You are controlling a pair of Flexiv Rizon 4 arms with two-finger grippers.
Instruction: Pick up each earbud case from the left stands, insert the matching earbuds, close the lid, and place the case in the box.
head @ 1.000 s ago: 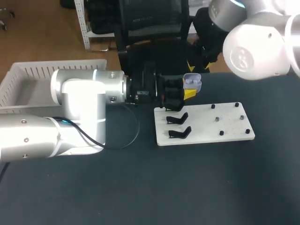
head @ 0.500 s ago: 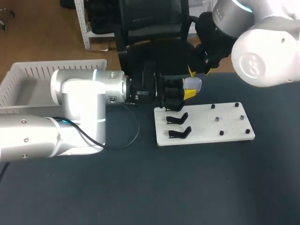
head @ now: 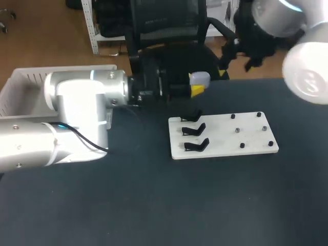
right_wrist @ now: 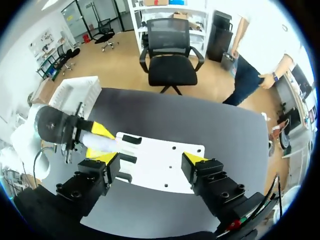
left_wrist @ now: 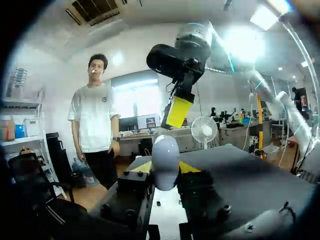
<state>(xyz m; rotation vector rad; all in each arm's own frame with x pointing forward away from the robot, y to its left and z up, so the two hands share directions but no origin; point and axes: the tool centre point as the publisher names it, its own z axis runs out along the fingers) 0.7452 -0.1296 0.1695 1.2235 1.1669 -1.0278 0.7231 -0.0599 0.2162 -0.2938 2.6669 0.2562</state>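
Left arm (head: 77, 102) is stretched out level across the back of the dark table (head: 154, 205), wrist turned sideways. Its gripper (head: 197, 86) points toward the middle. Clamped between its yellow fingertips (left_wrist: 142, 166) is the small, pale, rounded earbud case (head: 200, 78), lid down, gripped from both sides. The case hangs in the air just past the far left corner of the flat white board (head: 225, 146), clear of it.

Right arm (head: 307, 77) is up high at the far right. Its gripper (right_wrist: 149, 159) looks down on the board, fingers spread wide, nothing between them. From the left wrist, one of its yellow tips shows above and ahead of the case, well apart from it.

On the board, three black stands (head: 196, 128) sit in a row at the left end. Small dark pegs (head: 241, 130) dot the right half.

The white slatted plastic basket (head: 31, 79) sits at the far left of the table. The left arm covers most of its inside in the head view, so I cannot tell what it holds.
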